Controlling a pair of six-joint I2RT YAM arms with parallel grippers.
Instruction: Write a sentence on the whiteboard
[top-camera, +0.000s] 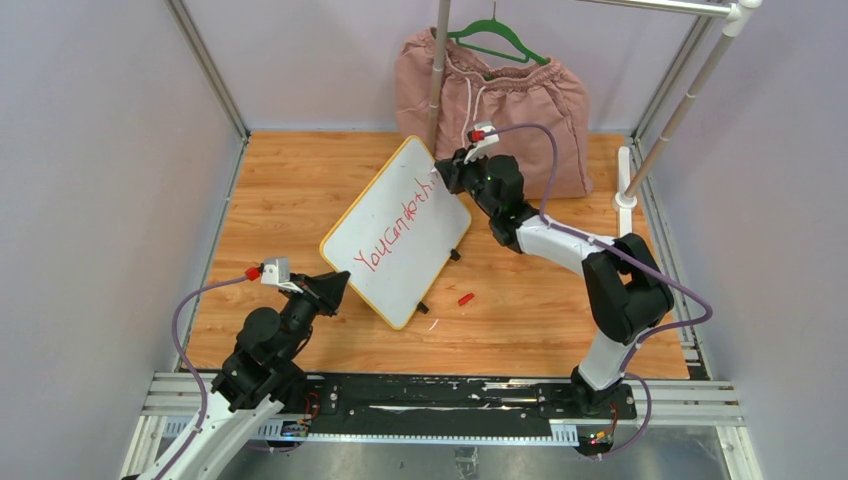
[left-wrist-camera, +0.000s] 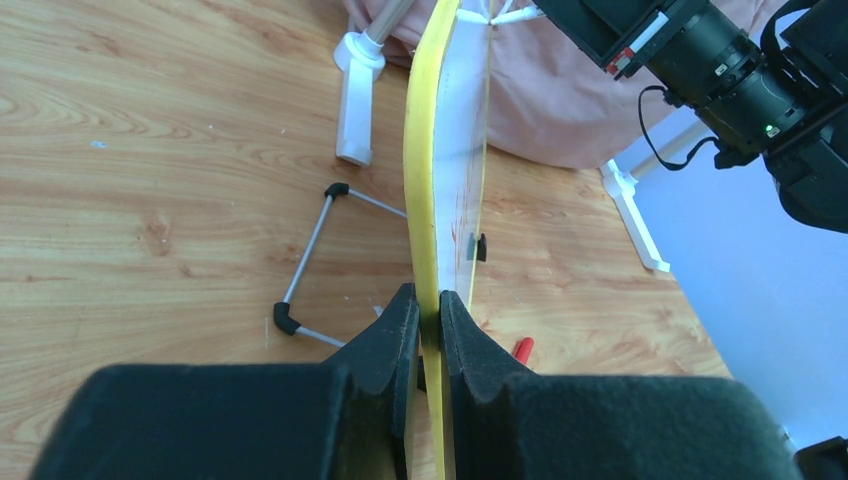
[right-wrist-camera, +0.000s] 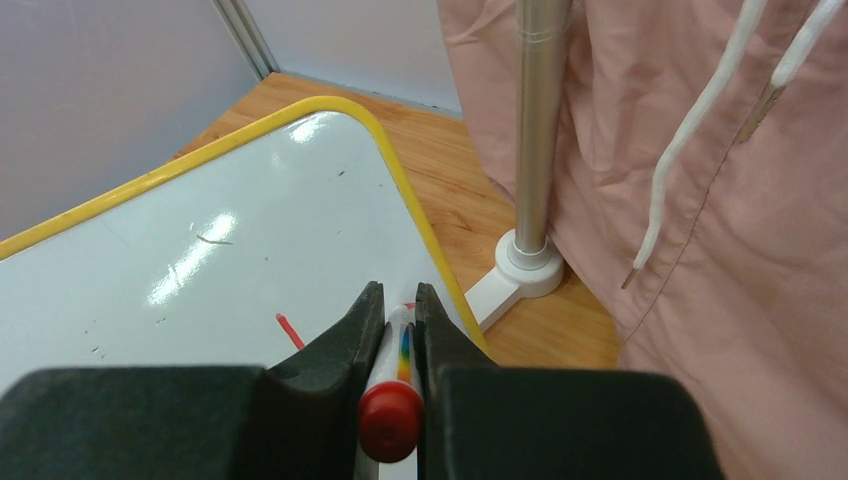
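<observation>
Task status: the sentence (top-camera: 393, 228) stands in red lettering in one line across the whiteboard (top-camera: 420, 265). Its last letters run under the right claw (top-camera: 445, 180), so completeness cannot be read. As a judgement, the writing is at or near its end; at most a final stroke, lifting off and releasing the board are left

Position: the whiteboard rests on the desk (top-camera: 290, 180), turned diagonally between the two arms. The left claw (left-wrist-camera: 428, 305) is pressed together on the yellow rim at the board's near-left edge. The right claw pinches the marker (right-wrist-camera: 400, 350), whose tip points at the white surface by the far corner, just inside the rim; tip contact cannot be confirmed. A red cap (top-camera: 465, 298) lies on the desk just beside the board
</observation>
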